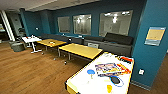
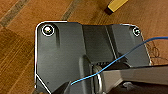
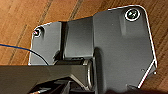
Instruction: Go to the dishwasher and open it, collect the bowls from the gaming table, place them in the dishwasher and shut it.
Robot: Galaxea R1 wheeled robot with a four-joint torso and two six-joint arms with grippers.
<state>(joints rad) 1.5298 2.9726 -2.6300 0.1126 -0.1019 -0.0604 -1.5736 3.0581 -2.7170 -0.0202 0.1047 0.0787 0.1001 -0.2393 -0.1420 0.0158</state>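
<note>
A: What do you have in front of you?

B: Your head view looks down on the gaming table (image 1: 82,83), a long white-topped bench with a yellow edge, at the lower right. Two blue bowls sit on it: one (image 1: 91,72) near the middle of the top, and one with a dark inside (image 1: 115,80) toward the blue wall (image 1: 152,55). A small yellow cup (image 1: 109,88) stands near the dark one, and a colourful game board (image 1: 110,68) lies between the bowls and the far end.

A: And your tools?

B: You cannot tell how far either is open, or whether they carry anything. Both wrist views look down on the wooden floor (image 2: 20,37).

A: Anything else around?

B: Square yellow benches (image 1: 80,50) stand further back, with a dark sofa (image 1: 117,42) under the windows (image 1: 115,22).
</note>
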